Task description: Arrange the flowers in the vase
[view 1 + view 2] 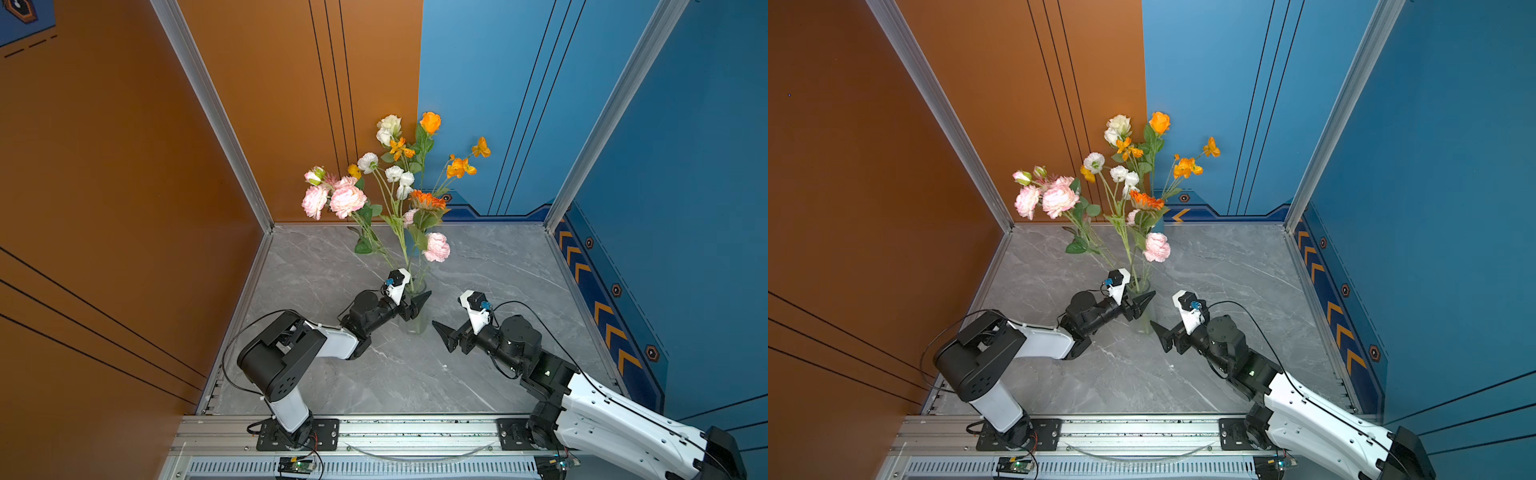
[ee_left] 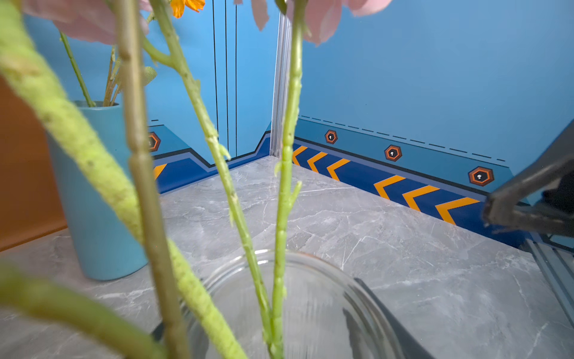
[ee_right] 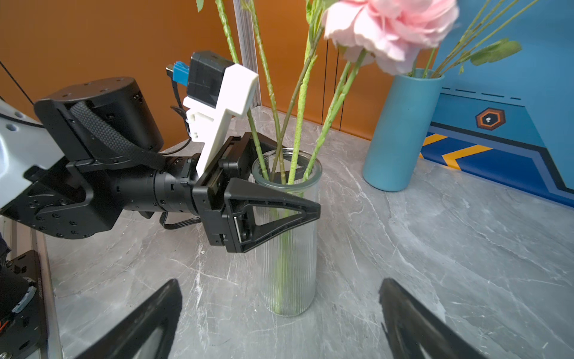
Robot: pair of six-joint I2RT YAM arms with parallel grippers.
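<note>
In both top views the flowers [image 1: 399, 183] [image 1: 1121, 183] stand in the glass vase [image 1: 417, 326] [image 1: 1144, 326] and fan up and away beyond the left fingers [image 1: 419, 304] [image 1: 1142, 302]. Those fingers clamp the vase just under its rim. The right fingers [image 1: 444, 332] [image 1: 1162, 332] hang spread and empty, near the vase but apart from it.

In the left wrist view the stems [image 2: 284, 186] rise between the left fingers, and 1 finger [image 2: 394, 326] lies against the glass wall. Far beyond the fingers, a blue vase [image 2: 96, 202] holds a few more stems.

In the right wrist view 1 left finger [image 3: 279, 202] crosses the vase front and the other sits behind it. The right fingers [image 3: 149, 320] gape wide, with the vase [image 3: 292, 279] ahead between them, untouched.

We judge the flowers light, with thin springy stems and soft blossoms that crush easily. We would grip bare stem just above the rim, never a bloom. The bunch looks top-heavy in smooth glass, so the vase needs steadying.
</note>
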